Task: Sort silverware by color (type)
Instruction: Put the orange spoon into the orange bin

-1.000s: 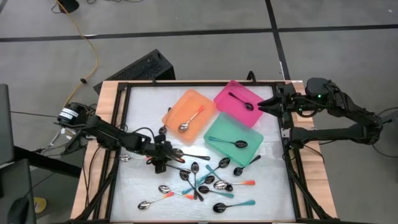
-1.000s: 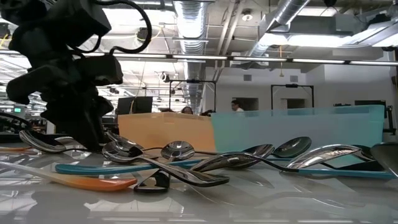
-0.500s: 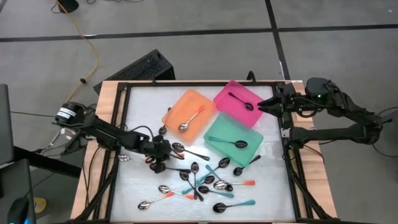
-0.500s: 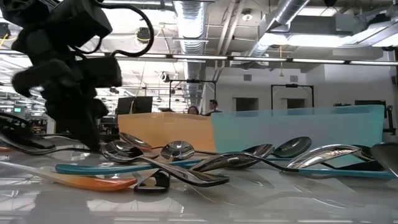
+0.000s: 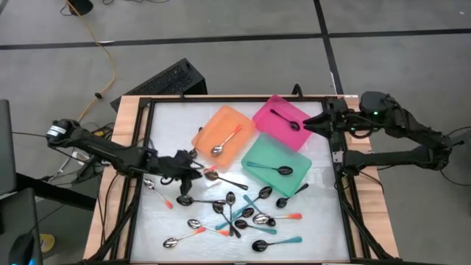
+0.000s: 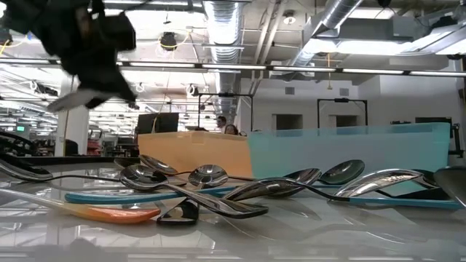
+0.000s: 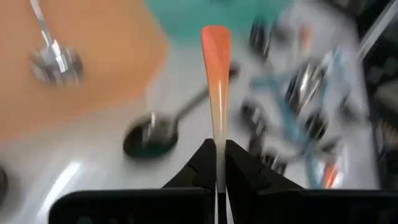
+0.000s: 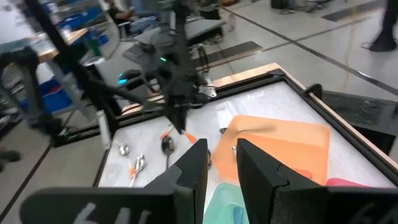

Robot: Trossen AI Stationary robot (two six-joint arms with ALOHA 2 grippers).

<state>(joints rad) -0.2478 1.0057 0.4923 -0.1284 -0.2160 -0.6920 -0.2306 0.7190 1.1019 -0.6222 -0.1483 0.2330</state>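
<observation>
Your left gripper [image 7: 216, 163] is pinching an orange-handled spoon [image 7: 215, 74], fingers pressed together on its shaft with the orange handle sticking straight out ahead of them. In the high view that gripper [image 5: 193, 168] is hanging over the worktop [image 5: 165, 221] just short of the orange tray [image 5: 210, 132], which is lying toward the far right from the fingers. That is the relation your next move is turning on: the spoon's long axis is running in line with the fingers and pointing roughly at the orange tray, so you are likely needing only a short carry forward before letting go.

The orange tray is already holding one orange-handled spoon [image 5: 225, 141]. The teal tray [image 5: 294, 156] is holding a teal-handled spoon [image 5: 276, 170], and the pink tray [image 5: 268, 121] a black spoon [image 5: 285, 120]. The rest of the silverware is lying in a loose tangle [image 5: 239, 213] on the worktop nearer the front edge, below and to the right of your left gripper.

Your right gripper [image 5: 318, 125] is waiting above the far right corner, beside the pink tray, with its fingers [image 8: 193, 163] partly spread and holding nothing. The left arm is much the nearer one to both the pile and the orange tray.
</observation>
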